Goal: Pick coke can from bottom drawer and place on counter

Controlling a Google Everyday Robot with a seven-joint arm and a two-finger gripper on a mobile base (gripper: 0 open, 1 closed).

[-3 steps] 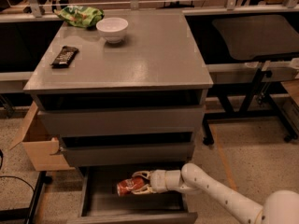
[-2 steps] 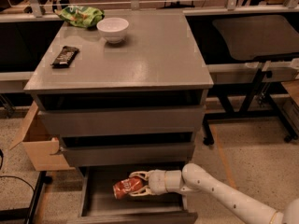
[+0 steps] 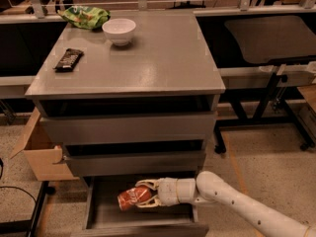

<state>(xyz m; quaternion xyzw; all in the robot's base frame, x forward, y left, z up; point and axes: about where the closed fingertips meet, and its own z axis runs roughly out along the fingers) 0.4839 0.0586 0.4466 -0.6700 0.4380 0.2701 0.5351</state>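
Camera view: the end effector (image 3: pixel 141 194) reaches into the open bottom drawer (image 3: pixel 101 215) from the right, its pale fingers (image 3: pixel 146 183) clenched above and below the coke can (image 3: pixel 131 198). The can lies tilted, almost on its side, with its far end poking out to the left of the grip. It hangs clear of the drawer floor.

The main hazard is overhead. The middle drawer (image 3: pixel 133 162) stands slightly open, and its front sits just above the can, so a straight lift would likely knock the can or the wrist against that edge. Drawing the can out toward the near side first looks safer.

The grip seems to sit toward one end of the can, so a knock or a quick swing could twist it loose and drop it into the drawer or onto the floor.

Up on the desk (image 3: pixel 163 58), a white bowl (image 3: pixel 119 31), a green chip bag (image 3: pixel 85 17) and a dark candy bar (image 3: pixel 68 59) crowd the far left. If released tilted, the can could roll off the desk.
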